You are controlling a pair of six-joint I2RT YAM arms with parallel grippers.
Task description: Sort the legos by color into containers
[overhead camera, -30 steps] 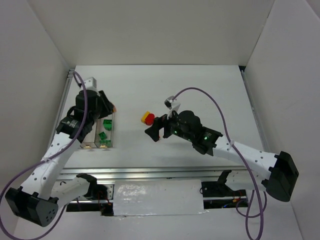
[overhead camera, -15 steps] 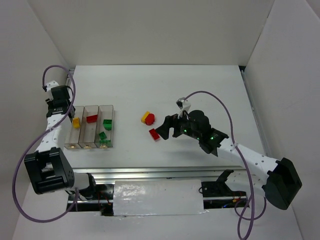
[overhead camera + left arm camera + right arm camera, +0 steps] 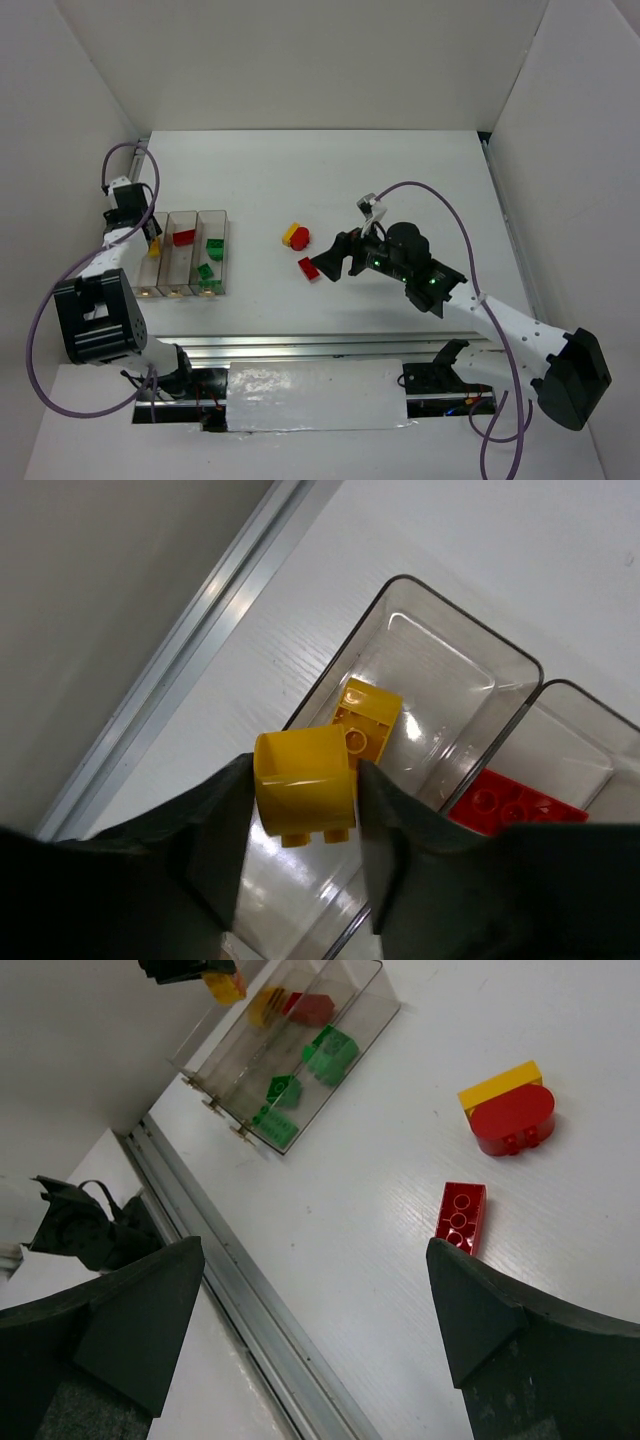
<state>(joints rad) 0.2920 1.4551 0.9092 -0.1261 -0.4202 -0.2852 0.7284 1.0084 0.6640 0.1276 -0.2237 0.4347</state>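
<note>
Left jaws: pinching yellow lego [image 3: 305,795] above leftmost container [image 3: 440,670], near its wall. Risk: release off-centre, piece clips rim, lands on surface [image 3: 330,610]. Right jaws: spread, empty

Three joined clear plastic bins [image 3: 178,274] stood left; a curved yellow lego [image 3: 303,795] hung over the leftmost; well right, a yellow brick [image 3: 290,231] touched a rounded red piece [image 3: 300,239], a flat red brick [image 3: 309,268] just nearer.
</note>
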